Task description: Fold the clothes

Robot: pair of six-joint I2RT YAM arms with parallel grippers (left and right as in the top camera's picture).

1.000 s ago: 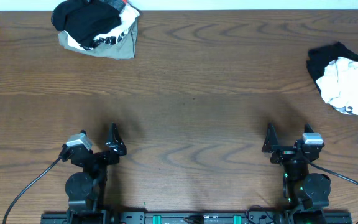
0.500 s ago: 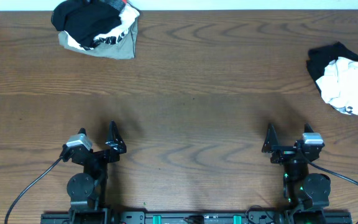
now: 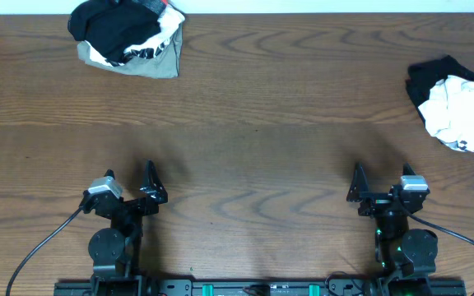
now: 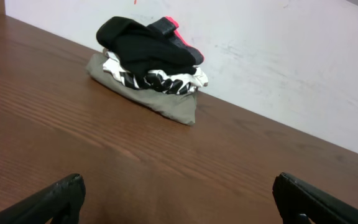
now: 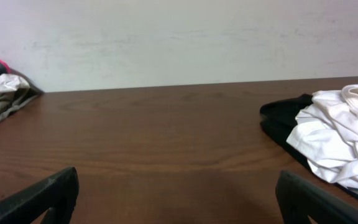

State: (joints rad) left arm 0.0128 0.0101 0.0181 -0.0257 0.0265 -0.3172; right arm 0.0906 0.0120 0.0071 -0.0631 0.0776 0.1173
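The left tool (image 4: 179,190) and right tool (image 5: 178,186) stood open, empty. Crumpled black-and-white clothes (image 3: 457,105) and a black-topped olive pile (image 3: 127,37) lay well apart on the brown wooden table (image 3: 253,115).

Brown grained table (image 3: 245,107), black-and-white clothes (image 3: 467,115), white wall (image 5: 179,37).

- Two heaps of clothes: left heap (image 3: 127,37) at the far left, right heap (image 3: 459,103) at the far right edge.
- At least four cloths in the left heap: black, white with black print, olive-grey, a pink-red scrap.
- Two in the right heap: one black, one white.
- Two arms: left arm (image 3: 113,222), right arm (image 3: 401,226).
- Two fingers (image 4: 61,196) per arm, four in all.
- Two black cables (image 3: 39,247), one per arm.
- One bench (image 3: 245,107).
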